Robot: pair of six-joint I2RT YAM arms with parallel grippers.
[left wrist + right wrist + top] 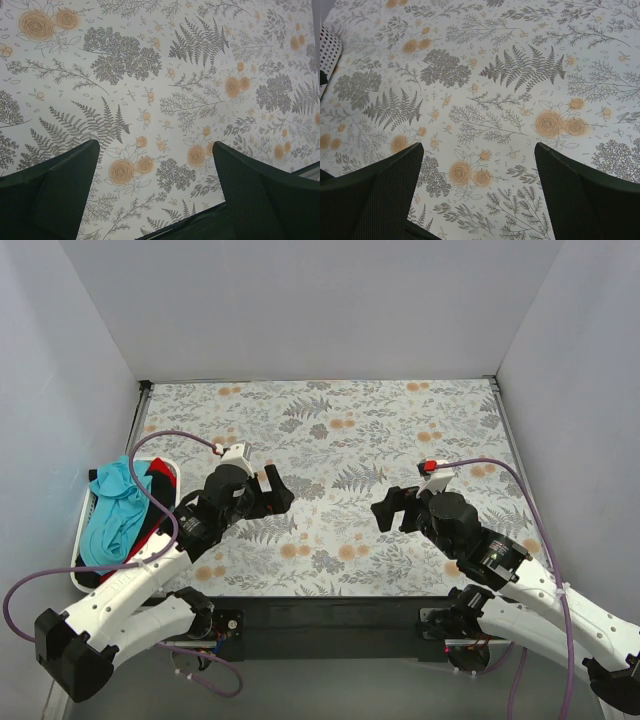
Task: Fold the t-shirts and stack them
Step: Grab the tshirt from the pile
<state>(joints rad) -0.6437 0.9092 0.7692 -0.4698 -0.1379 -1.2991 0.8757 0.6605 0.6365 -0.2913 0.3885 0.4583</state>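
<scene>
Scanning from the far-left edge: white slatted basket (83, 508) sits against the left wall, on the counter (340, 430). All the t-shirts (125, 510) are bundled inside it. The turquoise shirt (112, 515) lies on top, crumpled. A red one (157, 476) shows at the basket's right rim, with black cloth (152, 523) beneath. None is laid out and none is folded. By my judgement the task has not begun.

Left end effector (278, 492): hovers over the floral counter, just right of the basket. Its wrist view shows both fingers spread wide with only printed pattern between them. Holding nothing.

Right end effector (392, 508): hovers right of centre, well apart from the basket, facing the left one. Jaws wide apart, empty, bare counter below.

Risks from here:
- The shirts are tangled in one heap. A deep pinch could take two layers, so a second shirt would come out with the first.
- The basket looks light. A sideways pull on snagged cloth could drag or tip it.
- The left arm's purple cable (148, 490) loops across the basket. Reaching in could catch it on the rim or on cloth.
- Turquoise shirt is much wider than the jaws. A one-point lift will leave it hanging bunched, which makes it hard to spread flat.
</scene>
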